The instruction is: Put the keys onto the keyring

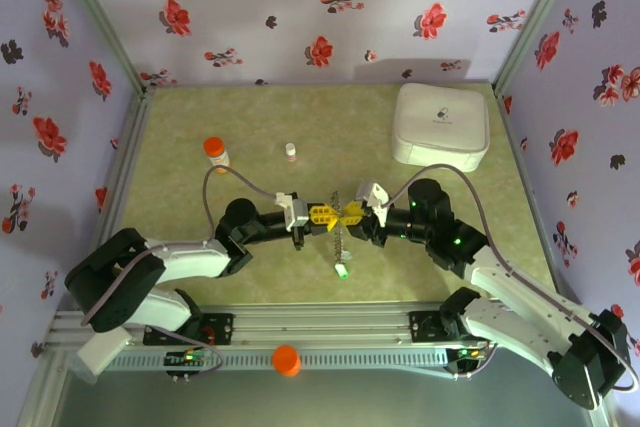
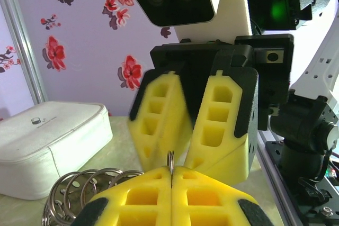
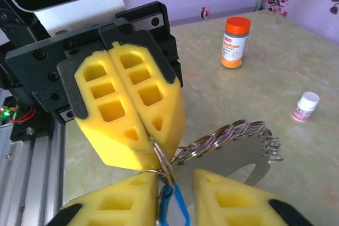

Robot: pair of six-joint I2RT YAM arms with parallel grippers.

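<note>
Over the middle of the table my two grippers meet tip to tip. My left gripper (image 1: 322, 215) (image 2: 171, 178) is shut on a thin metal split ring (image 3: 160, 157), whose edge sticks out between the pads. A blue key (image 3: 176, 208) hangs from that ring between the parted fingers of my right gripper (image 3: 177, 205) (image 1: 352, 215), close to the left finger. The keyring (image 3: 249, 158), a flat grey loop with several small rings (image 3: 228, 135) along it, trails off to the side. In the top view the chain (image 1: 340, 245) dangles down to a small greenish piece (image 1: 342, 270).
A white rounded-square box (image 1: 441, 124) sits at the back right. An orange-capped bottle (image 1: 215, 151) and a small white bottle (image 1: 291, 151) stand behind the grippers. An orange ball (image 1: 286, 359) rests on the front rail.
</note>
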